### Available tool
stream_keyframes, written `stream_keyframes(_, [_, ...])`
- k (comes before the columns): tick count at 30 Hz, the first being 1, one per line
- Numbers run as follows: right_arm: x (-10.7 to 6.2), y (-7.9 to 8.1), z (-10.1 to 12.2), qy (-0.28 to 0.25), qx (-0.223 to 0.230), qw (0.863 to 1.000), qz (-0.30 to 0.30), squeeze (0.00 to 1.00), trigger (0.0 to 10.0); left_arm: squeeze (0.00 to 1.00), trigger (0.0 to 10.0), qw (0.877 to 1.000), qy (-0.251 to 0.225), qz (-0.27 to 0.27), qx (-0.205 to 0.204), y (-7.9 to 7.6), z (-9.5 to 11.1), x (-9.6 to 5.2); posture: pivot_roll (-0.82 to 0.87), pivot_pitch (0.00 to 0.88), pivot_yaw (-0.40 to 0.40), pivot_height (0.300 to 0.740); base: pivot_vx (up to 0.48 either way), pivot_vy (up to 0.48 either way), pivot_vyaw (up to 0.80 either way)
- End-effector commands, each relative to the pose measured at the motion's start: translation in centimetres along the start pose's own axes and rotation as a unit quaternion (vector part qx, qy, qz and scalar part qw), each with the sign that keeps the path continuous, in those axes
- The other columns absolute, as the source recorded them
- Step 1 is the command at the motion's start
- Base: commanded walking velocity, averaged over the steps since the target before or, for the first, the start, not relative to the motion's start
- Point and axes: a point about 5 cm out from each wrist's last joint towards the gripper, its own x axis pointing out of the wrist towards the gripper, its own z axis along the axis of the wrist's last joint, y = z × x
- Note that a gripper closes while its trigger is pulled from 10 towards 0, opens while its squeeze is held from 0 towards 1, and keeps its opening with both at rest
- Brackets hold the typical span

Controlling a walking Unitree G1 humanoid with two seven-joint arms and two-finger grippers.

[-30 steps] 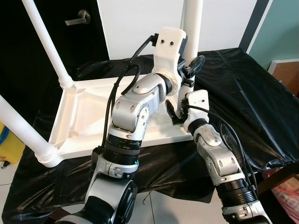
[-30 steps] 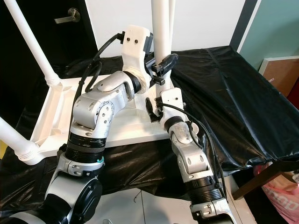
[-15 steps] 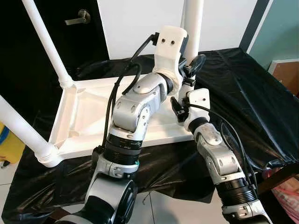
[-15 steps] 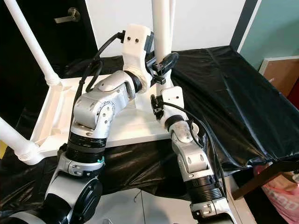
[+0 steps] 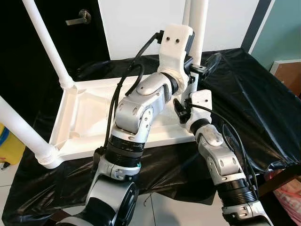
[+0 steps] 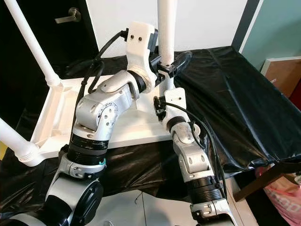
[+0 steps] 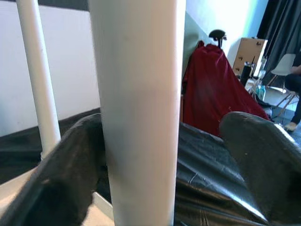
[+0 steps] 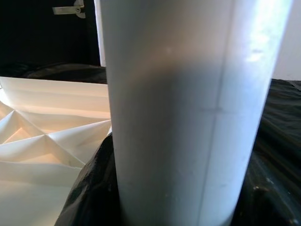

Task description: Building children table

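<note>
Left gripper (image 6: pixel 170 66) higher (leg (image 6: pixel 166 28) cropped)

A thick white table leg (image 8: pixel 188 108) stands upright, close to the lens. At nine o'clock lies the ribbed white tabletop underside (image 8: pixel 42 141); black sheeting (image 8: pixel 277 155) spreads at three o'clock.

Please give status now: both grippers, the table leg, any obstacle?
Left gripper open around white leg, high up. Right gripper at the leg's base; fingers unclear. Upturned white tabletop on black sheet. No obstacle seen.
</note>
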Motion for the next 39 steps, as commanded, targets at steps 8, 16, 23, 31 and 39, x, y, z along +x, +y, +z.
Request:
stream_keyframes(8, [0.4,-1.8,0.3,-0.006,0.009,0.999,-0.053,0.0,10.0,0.0,10.0,0.999,-0.029,-0.02,0.006,-1.4,0.3,0.2,-0.15,0.005,0.006,0.74,0.0,0.0,0.0])
stream_keyframes(16, [0.1,-3.5,-0.4,0.005,0.009,0.996,-0.086,0.0,10.0,0.0,10.0,0.999,-0.025,-0.017,0.021,-0.9,-0.3,-0.4,-0.15,0.002,0.009,0.74,0.0,0.0,0.0])
stream_keyframes(23, [-0.8,-4.6,-1.1,0.002,-0.006,0.996,-0.091,0.0,10.0,0.0,10.0,0.999,-0.025,-0.014,0.036,-0.6,-1.2,-0.9,-0.16,0.0,0.009,0.74,0.0,0.0,0.0])
stream_keyframes(31, [-1.6,-5.3,-2.3,0.012,0.0,0.996,-0.09,0.0,10.0,0.0,10.0,0.997,-0.016,-0.025,0.064,-0.9,-3.1,-1.3,-0.17,0.01,0.009,0.74,0.0,0.0,0.0])
stream_keyframes(39, [-2.2,-6.3,-3.3,0.019,0.008,0.995,-0.102,0.0,10.0,0.0,10.0,0.997,0.001,-0.026,0.068,-0.9,-5.0,-1.8,-0.17,0.02,0.013,0.74,0.0,0.0,0.0])
